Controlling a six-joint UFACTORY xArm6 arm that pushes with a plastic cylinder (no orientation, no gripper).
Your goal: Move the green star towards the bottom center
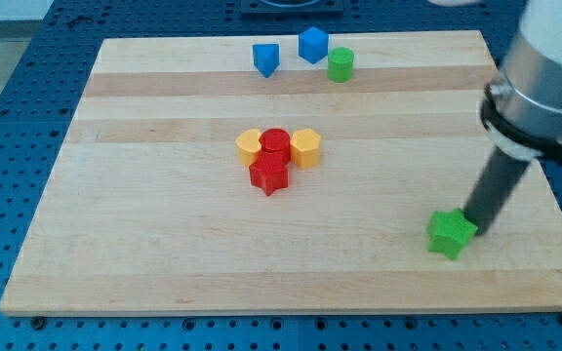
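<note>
My tip (pixel 475 230) touches the green star (pixel 451 233) on its right side, near the table (pixel 164 273) bottom right; no jaws fitted.

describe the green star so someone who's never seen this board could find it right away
Start at the wooden board and go to its corner at the view's bottom right. The green star sits there alone, with my tip right at its right side. The only other green block is round, at the top edge beside two blue ones.
</note>
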